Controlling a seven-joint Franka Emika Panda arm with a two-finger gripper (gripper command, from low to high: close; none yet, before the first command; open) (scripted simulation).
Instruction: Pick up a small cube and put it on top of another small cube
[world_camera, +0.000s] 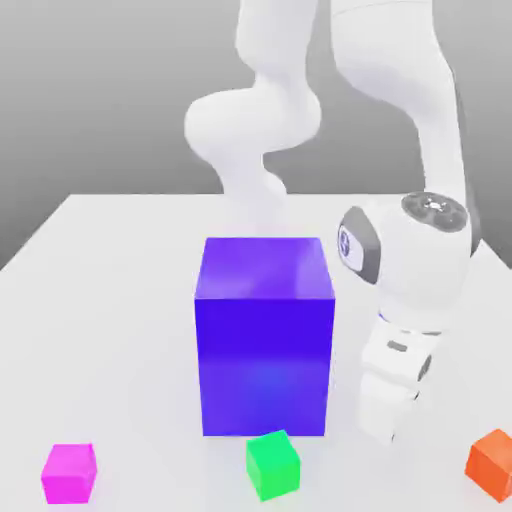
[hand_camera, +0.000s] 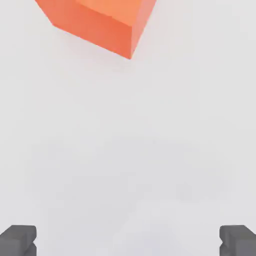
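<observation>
Three small cubes sit on the white table (world_camera: 110, 300): one magenta cube (world_camera: 69, 473), one green cube (world_camera: 273, 465) and one orange cube (world_camera: 492, 463). There is one large blue-violet block (world_camera: 264, 335). One white robot arm (world_camera: 405, 260) works above them, carrying one two-finger gripper (hand_camera: 128, 241).

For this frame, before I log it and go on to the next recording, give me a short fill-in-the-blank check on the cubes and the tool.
1. The big cube in the middle of the table is ____.
2. The green cube sits between the magenta cube and the ____ cube.
3. The tool has its fingers spread wide and holds ____.

Missing words: blue; orange; nothing
</observation>
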